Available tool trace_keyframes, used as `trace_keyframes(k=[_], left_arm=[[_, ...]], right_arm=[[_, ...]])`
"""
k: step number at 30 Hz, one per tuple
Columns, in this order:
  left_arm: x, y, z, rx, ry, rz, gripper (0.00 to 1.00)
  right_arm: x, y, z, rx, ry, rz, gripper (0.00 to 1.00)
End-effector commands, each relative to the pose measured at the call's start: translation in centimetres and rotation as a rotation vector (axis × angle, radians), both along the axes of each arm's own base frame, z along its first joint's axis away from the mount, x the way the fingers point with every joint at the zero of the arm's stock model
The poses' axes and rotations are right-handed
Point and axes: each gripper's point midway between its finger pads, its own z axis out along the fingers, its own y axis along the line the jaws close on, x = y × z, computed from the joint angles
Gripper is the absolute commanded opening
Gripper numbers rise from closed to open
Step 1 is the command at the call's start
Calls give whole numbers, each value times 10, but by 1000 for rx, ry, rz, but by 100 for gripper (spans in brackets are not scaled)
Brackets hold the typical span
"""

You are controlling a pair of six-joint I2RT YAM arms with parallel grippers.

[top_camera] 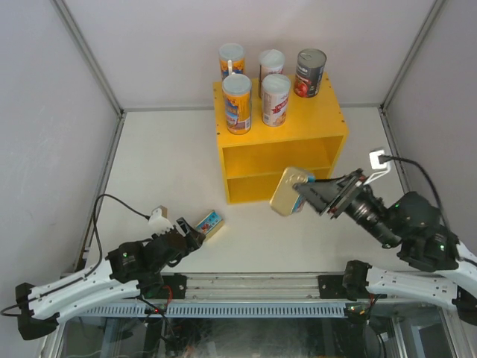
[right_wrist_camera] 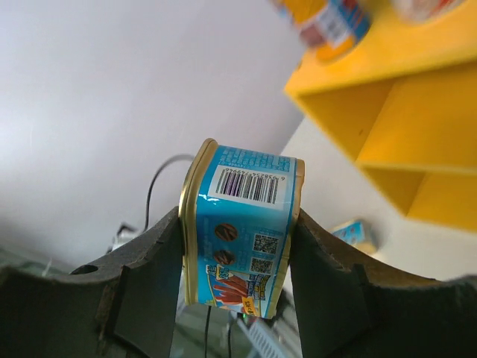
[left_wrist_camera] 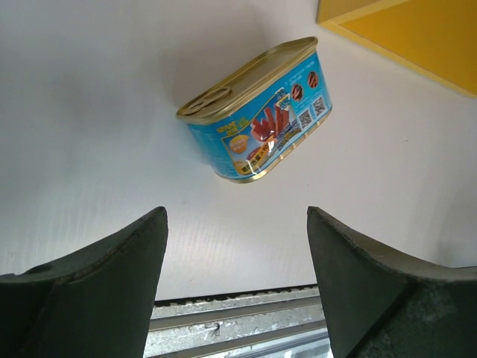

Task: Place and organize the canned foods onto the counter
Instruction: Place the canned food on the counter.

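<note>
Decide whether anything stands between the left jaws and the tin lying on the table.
Nothing visible does. The tin lies on the table just ahead of the open left jaws, apart from them, with only white surface between.

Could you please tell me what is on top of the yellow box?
Front: orange-blue tube, white-pink tube. Rear: another orange-blue tube, another white-pink tube, steel can. Front tubes hide the rear tubes' lower parts.

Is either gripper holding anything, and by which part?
Right gripper pinches a blue tin across its two gold-rimmed ends. Left gripper is open and empty; a second tin lies ahead of it.
</note>
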Motion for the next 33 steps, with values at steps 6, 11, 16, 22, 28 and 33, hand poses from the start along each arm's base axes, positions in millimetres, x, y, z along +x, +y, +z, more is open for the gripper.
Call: trace_keyframes(k=[6,11,16,22,28,33], left_arm=[[7,-8,37,-73,-63,-2,79],[6,-3,41,-77,-74,-2,79],[4,7,43,-78,-85,9,79],[2,16,43,-95,-96,26,79],[1,23,43,-103,-111,39,79],[1,25,42,-106,-118,43,79]], right_arm=[[52,-64,73,132,-109,-329,0],[90,-70,72,181,-64,-383,0],[125,-74,70,243,-33,-359,0],[154,-81,67,276,-1,-368,0],[172,-85,63,276,6,-400,0],[182,-86,59,271,21,-416,0]])
